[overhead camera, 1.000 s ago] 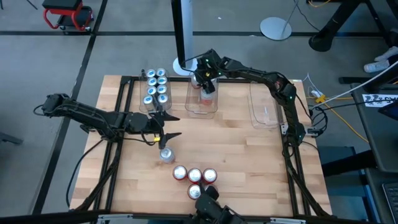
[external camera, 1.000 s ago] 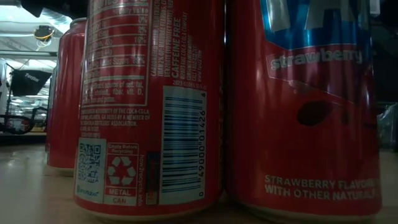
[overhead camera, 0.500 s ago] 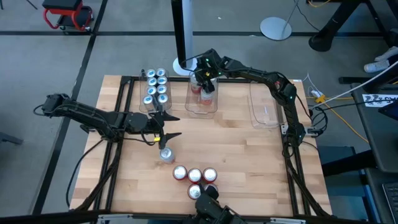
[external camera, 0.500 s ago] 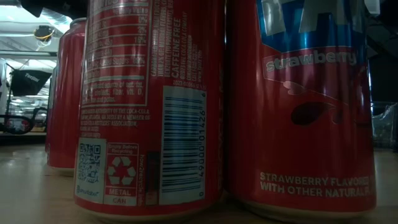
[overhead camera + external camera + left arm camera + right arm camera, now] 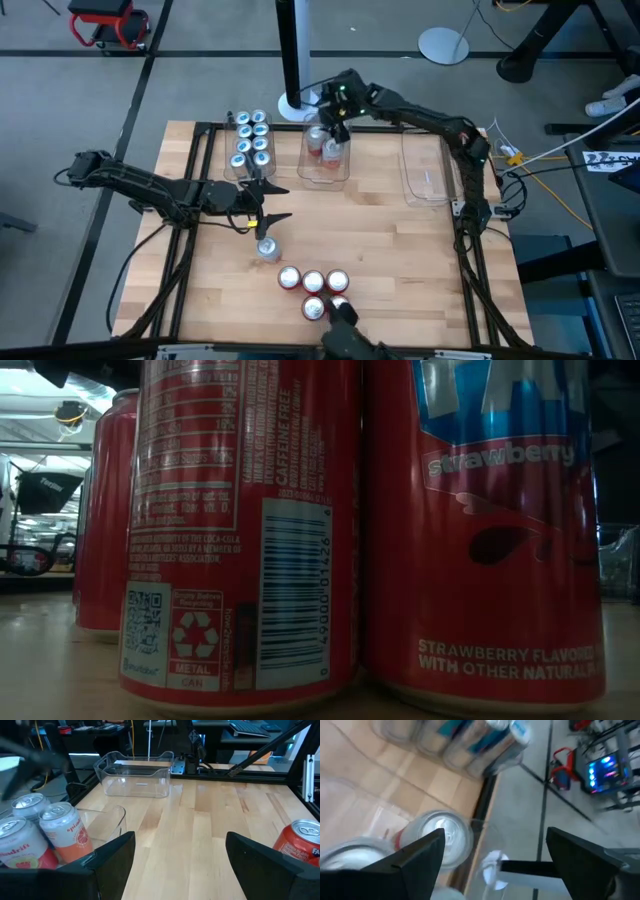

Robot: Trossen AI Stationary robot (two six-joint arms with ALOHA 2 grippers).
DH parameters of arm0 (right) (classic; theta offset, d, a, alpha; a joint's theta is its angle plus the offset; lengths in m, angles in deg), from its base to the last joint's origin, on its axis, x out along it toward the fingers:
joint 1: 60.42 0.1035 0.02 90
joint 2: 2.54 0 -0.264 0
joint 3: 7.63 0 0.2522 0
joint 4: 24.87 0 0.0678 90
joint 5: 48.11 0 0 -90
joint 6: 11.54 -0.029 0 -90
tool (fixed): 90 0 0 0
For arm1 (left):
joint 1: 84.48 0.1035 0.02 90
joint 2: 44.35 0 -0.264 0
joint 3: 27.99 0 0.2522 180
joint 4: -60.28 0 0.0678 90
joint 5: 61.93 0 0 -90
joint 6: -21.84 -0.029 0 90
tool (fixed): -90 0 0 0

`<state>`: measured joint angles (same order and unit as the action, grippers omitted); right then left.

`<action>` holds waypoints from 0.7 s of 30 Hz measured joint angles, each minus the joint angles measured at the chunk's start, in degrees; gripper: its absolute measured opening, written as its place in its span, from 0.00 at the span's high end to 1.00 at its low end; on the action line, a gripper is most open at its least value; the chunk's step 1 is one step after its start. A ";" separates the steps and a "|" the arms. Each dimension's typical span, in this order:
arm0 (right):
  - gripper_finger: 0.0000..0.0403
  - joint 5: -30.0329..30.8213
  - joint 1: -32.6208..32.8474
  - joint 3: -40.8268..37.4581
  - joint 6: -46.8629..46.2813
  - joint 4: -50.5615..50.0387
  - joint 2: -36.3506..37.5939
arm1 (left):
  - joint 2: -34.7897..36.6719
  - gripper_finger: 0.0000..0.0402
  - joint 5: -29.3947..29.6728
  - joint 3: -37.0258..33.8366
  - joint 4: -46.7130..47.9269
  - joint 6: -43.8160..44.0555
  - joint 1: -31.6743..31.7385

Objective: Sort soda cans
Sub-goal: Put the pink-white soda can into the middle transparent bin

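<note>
Silver-grey soda can (image 5: 268, 249), upright on table (image 5: 400, 240), just beside the spread, empty left claw (image 5: 272, 203); right claw (image 5: 333, 125) spread, empty, over middle tub (image 5: 324, 178).

Three soda cans (image 5: 328, 146) in the middle tub (image 5: 324, 170), five cans (image 5: 313, 291) at the table's (image 5: 400, 240) near edge

left can (image 5: 245, 530): "CAFFEINE FREE", "METAL CAN", barcode "49000 01426" | right can (image 5: 490, 530): "strawberry", "STRAWBERRY FLAVORED WITH OTHER NATURAL" | tub can (image 5: 67, 832): partial "Spindr"
</note>
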<state>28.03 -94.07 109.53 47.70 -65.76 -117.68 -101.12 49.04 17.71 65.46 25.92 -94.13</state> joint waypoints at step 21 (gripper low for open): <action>0.14 6.48 21.13 -0.20 13.57 -40.23 24.77 | 1.79 0.25 0.07 4.34 14.97 4.91 -3.45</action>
<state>34.51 -72.94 109.33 61.26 -105.99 -92.91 -99.33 49.11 22.05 80.42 30.83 -97.58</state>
